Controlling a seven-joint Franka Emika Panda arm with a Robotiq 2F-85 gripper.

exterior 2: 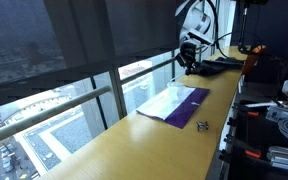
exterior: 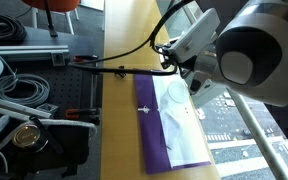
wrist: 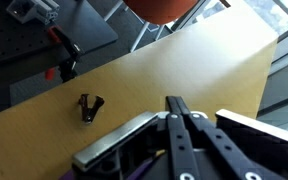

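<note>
**Desk:** Gripper?

**Me:** Gripper [wrist: 176, 110] clenched, jaws pressed flat together, nothing between them. I have it hanging in the air over the surface [wrist: 219, 70], touching nothing.

**Desk:** Nearest thing?

**Me:** Purple cloth [exterior 2: 184, 110], flat on the wood along the window side. In both exterior views the gripper hangs above one short end of it, or just past that end. I can't tell which. A white sheet [exterior 2: 167, 100] lies on top of the cloth, crumpled a little.

**Desk:** And the small item?

**Me:** Small dark piece [wrist: 89, 105] on bare wood, off to the side of the closed jaws and apart from them. Possibly a clip, but it's too small to say. In an exterior view it sits just beside the cloth's long edge, towards the end away from the gripper.

**Desk:** Further out?

**Me:** A black cable [exterior: 124, 70] crosses the surface beyond the cloth. The wrist view shows a red clamp [wrist: 62, 45] past the surface's edge, and an orange seat [wrist: 164, 8] at the top of frame. Coiled cables [exterior: 24, 90] lie beside the surface.
</note>
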